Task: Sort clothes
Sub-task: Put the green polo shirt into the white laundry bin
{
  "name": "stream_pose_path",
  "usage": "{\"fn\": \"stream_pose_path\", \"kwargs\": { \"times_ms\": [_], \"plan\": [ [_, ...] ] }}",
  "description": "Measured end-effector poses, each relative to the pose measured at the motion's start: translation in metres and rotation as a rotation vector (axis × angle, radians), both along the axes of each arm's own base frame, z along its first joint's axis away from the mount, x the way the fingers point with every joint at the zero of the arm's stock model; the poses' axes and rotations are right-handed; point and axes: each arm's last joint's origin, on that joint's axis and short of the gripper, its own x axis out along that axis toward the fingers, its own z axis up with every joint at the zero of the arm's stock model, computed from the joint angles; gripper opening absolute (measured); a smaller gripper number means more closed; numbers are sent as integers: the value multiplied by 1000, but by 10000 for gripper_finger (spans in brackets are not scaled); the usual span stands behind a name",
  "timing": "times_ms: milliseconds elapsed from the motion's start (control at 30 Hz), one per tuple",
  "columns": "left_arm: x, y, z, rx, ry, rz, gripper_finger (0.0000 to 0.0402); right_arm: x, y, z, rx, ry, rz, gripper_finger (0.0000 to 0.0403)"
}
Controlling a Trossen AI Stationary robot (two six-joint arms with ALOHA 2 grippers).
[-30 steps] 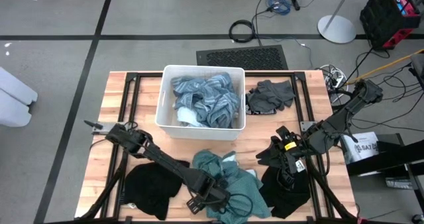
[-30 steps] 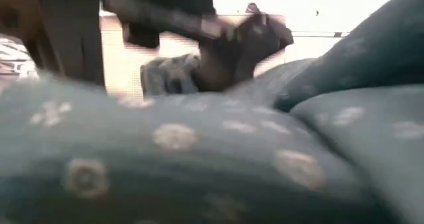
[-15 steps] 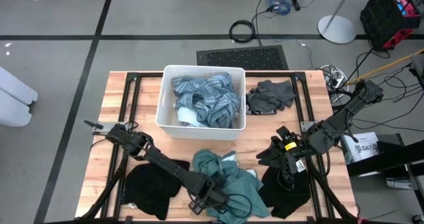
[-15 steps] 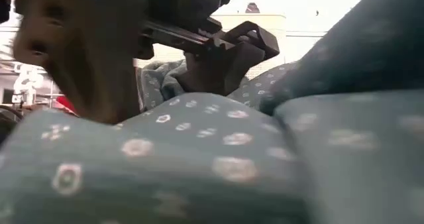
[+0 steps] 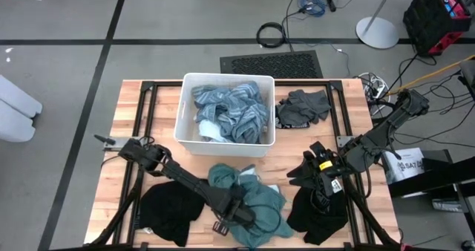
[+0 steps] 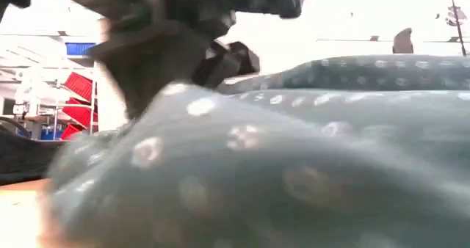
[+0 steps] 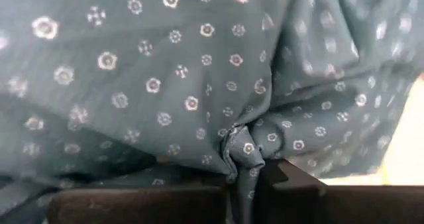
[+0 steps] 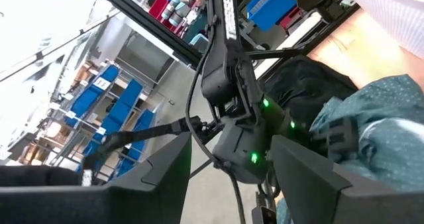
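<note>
- The left gripper (image 5: 239,212) sat low at the near edge of the table (image 5: 133,143), its fingers (image 7: 291,184) pinched narrow on a fold of the teal flowered garment (image 5: 256,199).
- The left wrist view showed that fold gathered between the two dark fingers, with the printed cloth filling the rest of the view.
- The teal garment lay bunched near the front centre of the table, between a black garment (image 5: 171,210) on the left and another black garment (image 5: 319,214) on the right.
- The right gripper (image 5: 318,175) hung above the right-hand black garment, its fingers (image 8: 165,177) standing apart and holding nothing.
- A white bin (image 5: 226,80) stood at the back centre of the table and held blue-white striped and light blue clothes (image 5: 230,111).
- A dark grey garment (image 5: 303,106) lay on the table just right of the bin.
</note>
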Motion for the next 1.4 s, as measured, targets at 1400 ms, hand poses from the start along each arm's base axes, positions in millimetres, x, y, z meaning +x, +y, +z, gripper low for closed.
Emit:
{"fn": "stream_pose_path", "kwargs": {
  "times_ms": [1400],
  "plan": [
    [-157,160,345,15,-1349,972,25,1,-5,1,-203,-45,-161,196]
  ]
}}
